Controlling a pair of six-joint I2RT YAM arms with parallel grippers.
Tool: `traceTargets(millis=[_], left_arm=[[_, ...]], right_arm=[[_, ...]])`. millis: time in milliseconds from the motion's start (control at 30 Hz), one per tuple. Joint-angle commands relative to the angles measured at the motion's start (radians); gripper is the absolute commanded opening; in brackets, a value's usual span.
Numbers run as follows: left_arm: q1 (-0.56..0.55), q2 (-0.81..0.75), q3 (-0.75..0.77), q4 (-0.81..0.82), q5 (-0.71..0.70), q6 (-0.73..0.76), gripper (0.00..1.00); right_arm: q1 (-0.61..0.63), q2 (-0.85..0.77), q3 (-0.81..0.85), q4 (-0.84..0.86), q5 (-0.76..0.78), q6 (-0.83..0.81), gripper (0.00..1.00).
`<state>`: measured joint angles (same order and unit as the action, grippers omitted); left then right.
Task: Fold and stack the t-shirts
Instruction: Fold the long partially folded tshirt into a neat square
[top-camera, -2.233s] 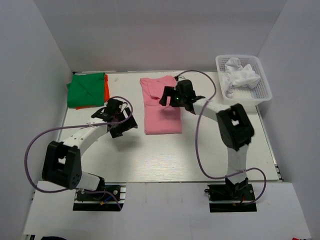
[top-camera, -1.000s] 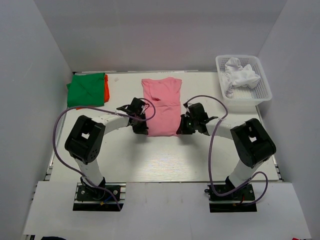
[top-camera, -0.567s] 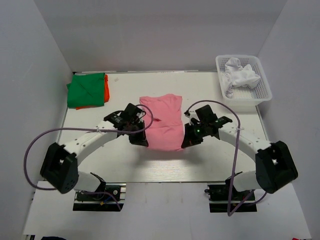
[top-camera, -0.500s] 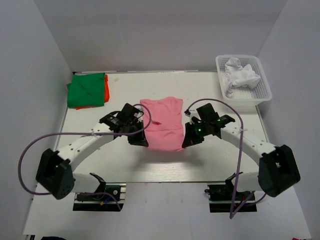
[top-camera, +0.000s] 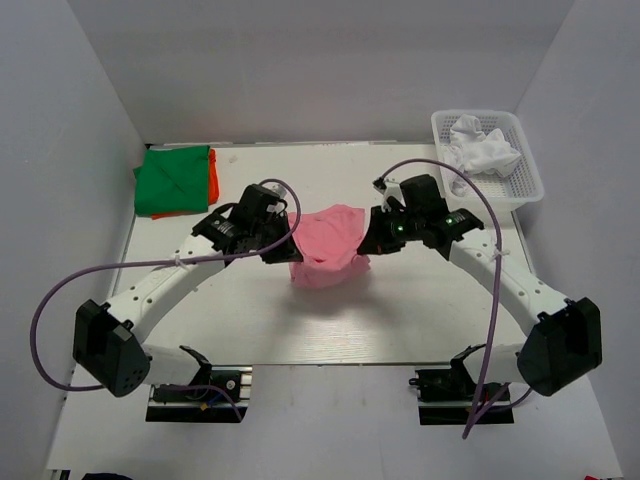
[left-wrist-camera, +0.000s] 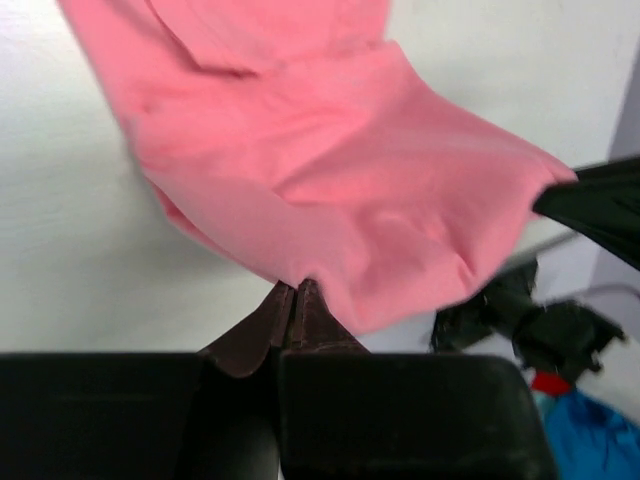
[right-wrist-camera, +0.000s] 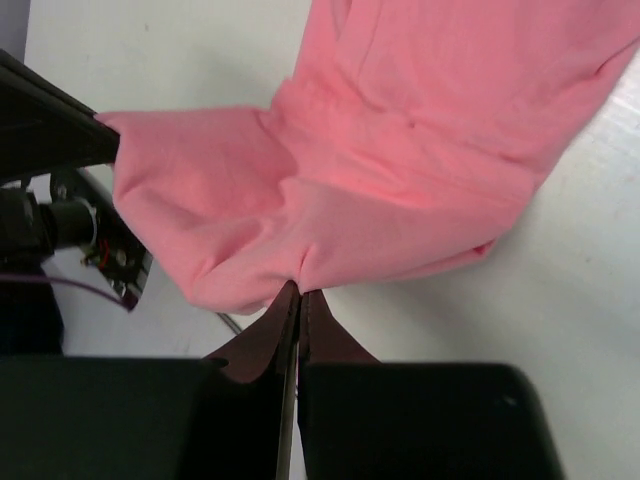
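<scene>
Pink t-shirt (top-camera: 328, 246): raised at two edges, sagging bunched over mid-table (top-camera: 400, 320). Green t-shirt (top-camera: 172, 180): folded flat, far-left corner, atop orange t-shirt (top-camera: 212, 177). White t-shirt (top-camera: 478, 148): crumpled in mesh basket (top-camera: 497, 199).

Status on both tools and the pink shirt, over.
Left tool shut on pink t-shirt. Right tool shut on same shirt. Hem lifted between them, clear of green t-shirt and basket.

Overhead plus wrist close-ups, shared shirt (top-camera: 330, 250)
</scene>
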<state>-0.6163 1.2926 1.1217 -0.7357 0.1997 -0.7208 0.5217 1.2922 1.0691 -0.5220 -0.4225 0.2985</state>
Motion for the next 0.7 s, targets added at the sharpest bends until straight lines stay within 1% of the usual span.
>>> traceTargets(millis=[0, 33, 67, 267, 333, 367, 433, 467, 600, 667], left_arm=[[0.009, 0.031, 0.085, -0.017, -0.179, -0.037, 0.00], [0.009, 0.042, 0.095, -0.018, -0.225, -0.075, 0.00], [0.009, 0.042, 0.095, -0.007, -0.268, -0.084, 0.00], [0.018, 0.145, 0.231, -0.051, -0.440, -0.097, 0.00], [0.018, 0.194, 0.277, -0.051, -0.470, -0.097, 0.00], [0.018, 0.214, 0.295, -0.051, -0.480, -0.097, 0.00], [0.027, 0.255, 0.349, -0.080, -0.499, -0.097, 0.00], [0.027, 0.295, 0.368, -0.093, -0.511, -0.097, 0.00], [0.049, 0.369, 0.427, -0.129, -0.549, -0.097, 0.00], [0.058, 0.410, 0.443, -0.139, -0.568, -0.107, 0.00]], right_arm=[[-0.021, 0.056, 0.092, 0.074, 0.059, 0.033, 0.00], [-0.025, 0.086, 0.142, 0.057, 0.088, 0.030, 0.00], [-0.026, 0.117, 0.158, 0.051, 0.091, 0.028, 0.00], [-0.064, 0.244, 0.285, 0.033, 0.088, 0.011, 0.00], [-0.075, 0.277, 0.327, 0.033, 0.103, 0.002, 0.00], [-0.078, 0.307, 0.377, 0.022, 0.105, -0.004, 0.00], [-0.095, 0.360, 0.420, -0.004, 0.105, -0.018, 0.00], [-0.097, 0.396, 0.475, -0.031, 0.102, -0.019, 0.00], [-0.111, 0.508, 0.561, -0.053, 0.027, -0.045, 0.00], [-0.118, 0.563, 0.611, -0.056, 0.019, -0.050, 0.00]])
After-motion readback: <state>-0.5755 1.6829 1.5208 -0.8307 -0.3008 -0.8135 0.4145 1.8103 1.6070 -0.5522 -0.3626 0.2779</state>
